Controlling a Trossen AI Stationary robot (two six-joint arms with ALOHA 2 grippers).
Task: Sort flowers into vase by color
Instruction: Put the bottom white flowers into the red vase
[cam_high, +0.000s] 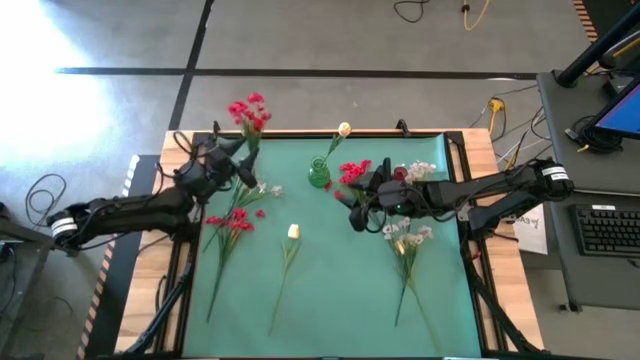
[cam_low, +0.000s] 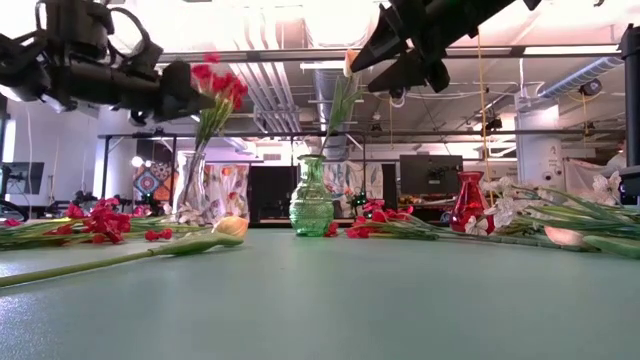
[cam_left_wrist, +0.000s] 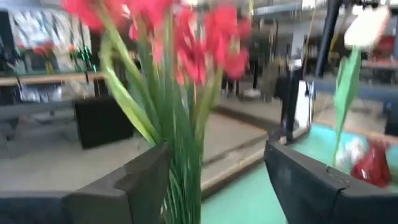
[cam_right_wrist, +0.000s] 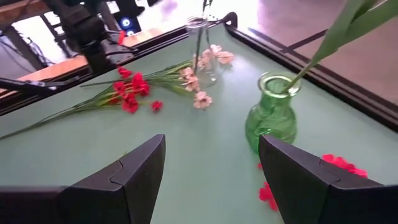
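High view: two dark arms reach in from either side over a green mat (cam_high: 330, 300) on the tabletop.
Left gripper (cam_high: 243, 160): at the far left corner beside a clear vase (cam_low: 195, 190) holding red flowers (cam_high: 249, 112); fingers spread either side of the stems in the wrist view, touching nothing visible.
Right gripper (cam_high: 352, 207): raised mid-mat, near the green vase (cam_high: 318, 174), fingers spread and empty.
Green vase: holds one cream-yellow bud (cam_high: 344, 129).
Red vase (cam_low: 468, 203): seen clearly only in the low view; from above the right arm partly hides it.
Loose flowers: red stems (cam_high: 232, 222) lie left, a cream bud (cam_high: 293, 232) centre, white sprays (cam_high: 408, 236) right.
Hard to make out: left wrist view is blurred; the clear vase's rim is cut off there.
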